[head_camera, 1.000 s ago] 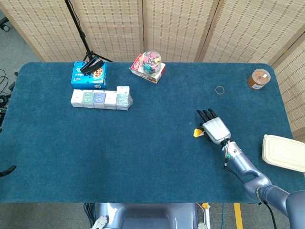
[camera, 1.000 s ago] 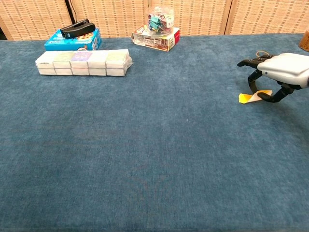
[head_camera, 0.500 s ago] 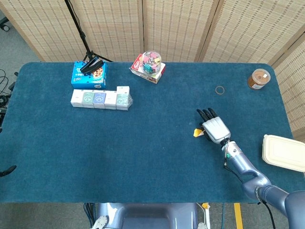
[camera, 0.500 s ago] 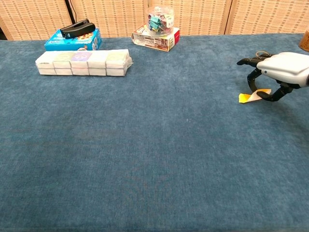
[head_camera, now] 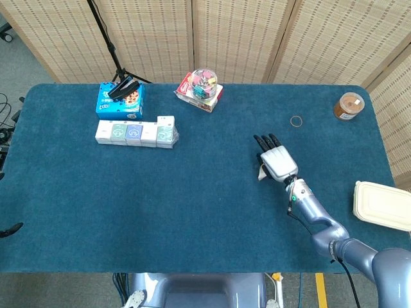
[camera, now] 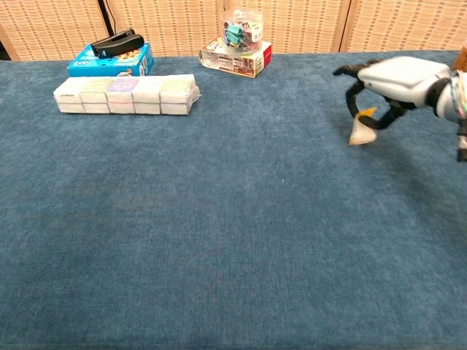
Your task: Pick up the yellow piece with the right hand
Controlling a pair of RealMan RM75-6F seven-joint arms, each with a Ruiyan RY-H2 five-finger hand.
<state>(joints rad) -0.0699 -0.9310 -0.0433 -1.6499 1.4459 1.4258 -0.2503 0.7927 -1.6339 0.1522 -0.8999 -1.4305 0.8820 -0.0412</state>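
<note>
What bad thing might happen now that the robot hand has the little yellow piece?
The right hand pinches the yellow piece only at its fingertips, and the piece hangs below them above the table. With so thin a hold it may slip and drop. It might also twist in the pinch if the arm moves fast, so a slow lift looks safer.

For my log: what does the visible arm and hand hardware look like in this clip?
The right arm shows, and only black fingertips of the left hand. The right hand has a light grey, boxy shell over its back and black fingers. Behind it the forearm is smooth silvery blue-grey metal, with a small green mark near the wrist and a thin dark cable alongside.
</note>
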